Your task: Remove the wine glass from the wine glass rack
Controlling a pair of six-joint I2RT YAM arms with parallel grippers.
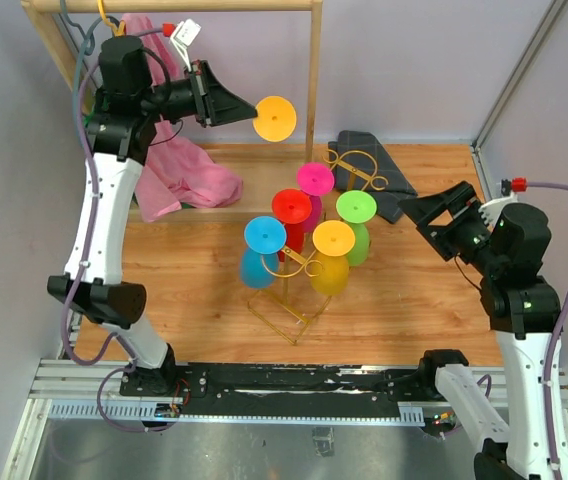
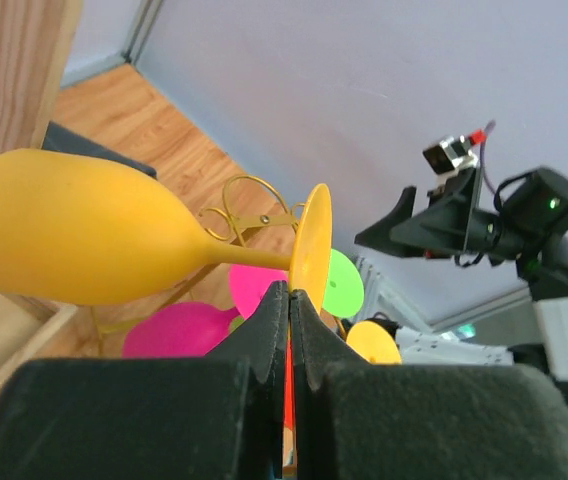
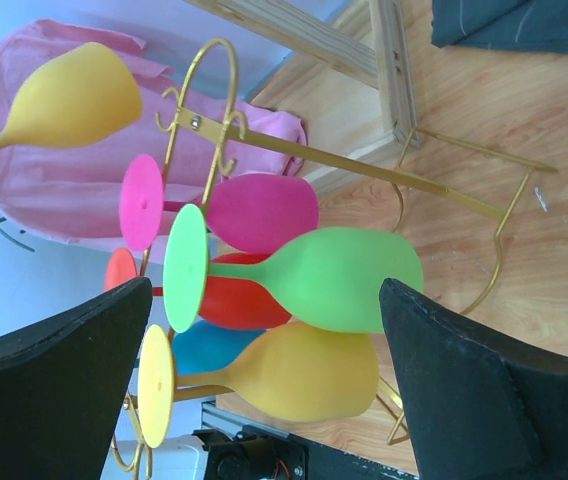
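Grip first: the left end effector (image 2: 289,300) is clenched on the thin rim of the foot of the orange-yellow wine glass (image 2: 74,240). The glass lies on its side in the air, up by the wooden clothes rack (image 1: 314,70) and well apart from the wine glass rack (image 3: 196,122). That pinch looks slight to me. The bowl hangs out sideways from it, so a quick swing could twist the glass loose, or knock it on the wooden post just beside it.

The right end effector (image 1: 432,208) is spread wide and holds nothing. It sits near the five glasses left hanging over the worktop (image 1: 194,280), where a careless move could knock one.

I can read no label or writing anywhere.
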